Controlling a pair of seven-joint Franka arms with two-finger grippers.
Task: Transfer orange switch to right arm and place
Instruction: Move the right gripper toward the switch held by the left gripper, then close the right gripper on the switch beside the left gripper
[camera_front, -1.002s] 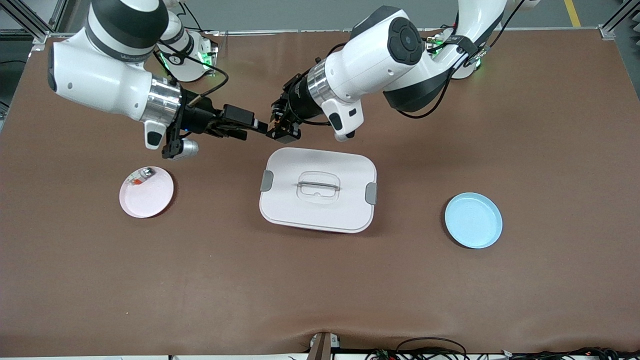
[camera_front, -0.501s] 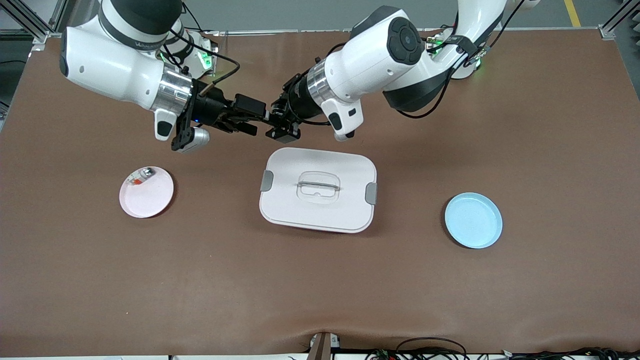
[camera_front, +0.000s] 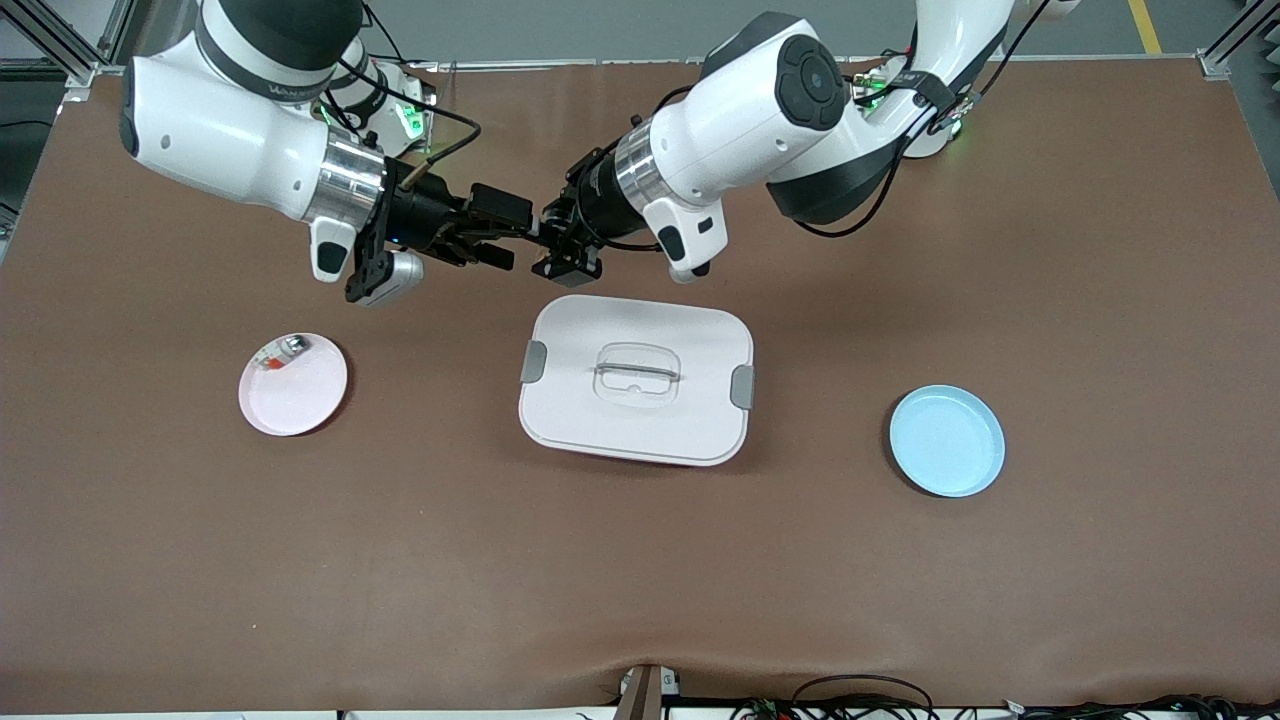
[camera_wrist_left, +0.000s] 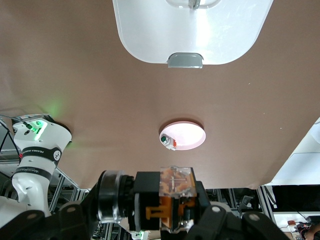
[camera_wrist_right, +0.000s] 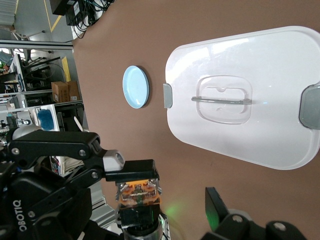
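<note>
Front view: handover step; left gripper (camera_front: 560, 262) and right gripper (camera_front: 508, 237) meet above the table near the white lidded box (camera_front: 636, 379).
Left wrist view: orange switch (camera_wrist_left: 172, 202) clamped in closed left fingers.
Right wrist view: right jaws wide, straddling it, empty; next they need to close

Two robot arms reach over the desk (camera_front: 1100, 300), each ending in one hand: the left hand (camera_front: 552, 248) and the right hand (camera_front: 515, 238). One orange switch (camera_wrist_right: 138, 191) sits between the fingers. Two plates lie on the desk: one pink plate (camera_front: 300, 392) and one blue plate (camera_front: 947, 441). One white lidded container (camera_front: 637, 380) lies between them. One small clear-and-silver piece (camera_front: 279, 353) rests on the pink plate.
</note>
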